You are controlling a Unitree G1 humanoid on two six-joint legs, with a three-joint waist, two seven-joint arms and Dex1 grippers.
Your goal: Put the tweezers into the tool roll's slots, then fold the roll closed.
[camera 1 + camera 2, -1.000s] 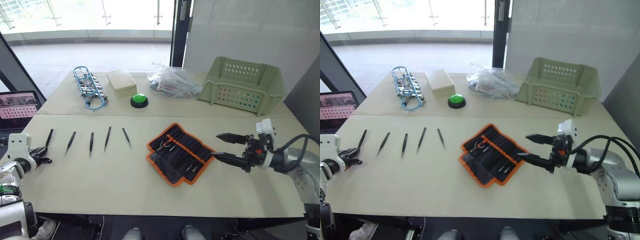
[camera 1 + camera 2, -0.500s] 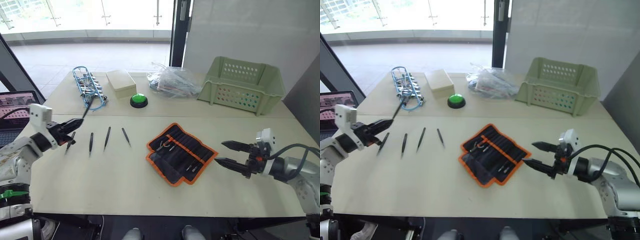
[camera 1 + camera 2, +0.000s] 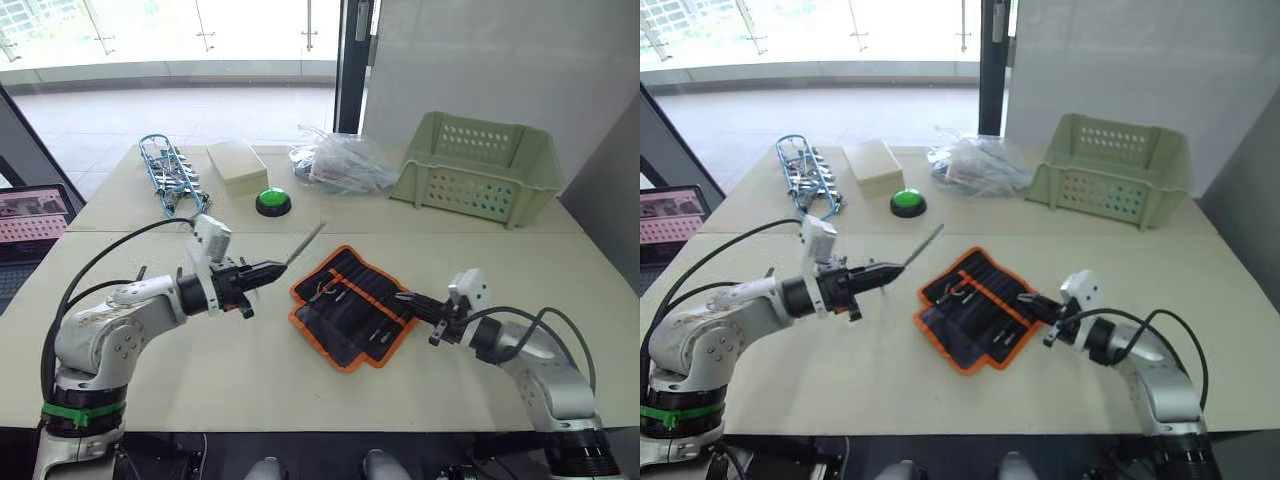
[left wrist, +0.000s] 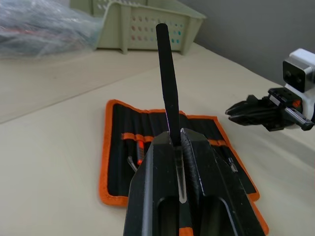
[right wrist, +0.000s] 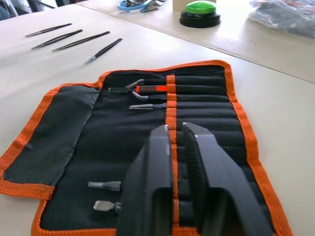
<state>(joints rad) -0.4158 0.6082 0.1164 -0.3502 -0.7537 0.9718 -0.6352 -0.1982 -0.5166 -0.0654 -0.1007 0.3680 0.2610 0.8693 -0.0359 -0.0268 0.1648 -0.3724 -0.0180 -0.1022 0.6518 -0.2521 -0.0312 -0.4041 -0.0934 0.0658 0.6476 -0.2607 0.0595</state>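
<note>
Left claw point(image 3: 262, 273) is clenched on one of the tweezers point(image 3: 304, 244), which we have carried from the row at the tabletop's left over to the near-left edge of the tool roll point(image 3: 355, 305); its free end angles up and away, above the tabletop point(image 3: 250, 380). We have also brought the right claw point(image 3: 408, 300) in from the roll's right: it now hangs low over that edge, fingers nearly closed, grasping nothing. Four tweezers point(image 5: 78, 41) remain in their row. We judge the first insertion into the slots point(image 5: 197, 105) is next.
</note>
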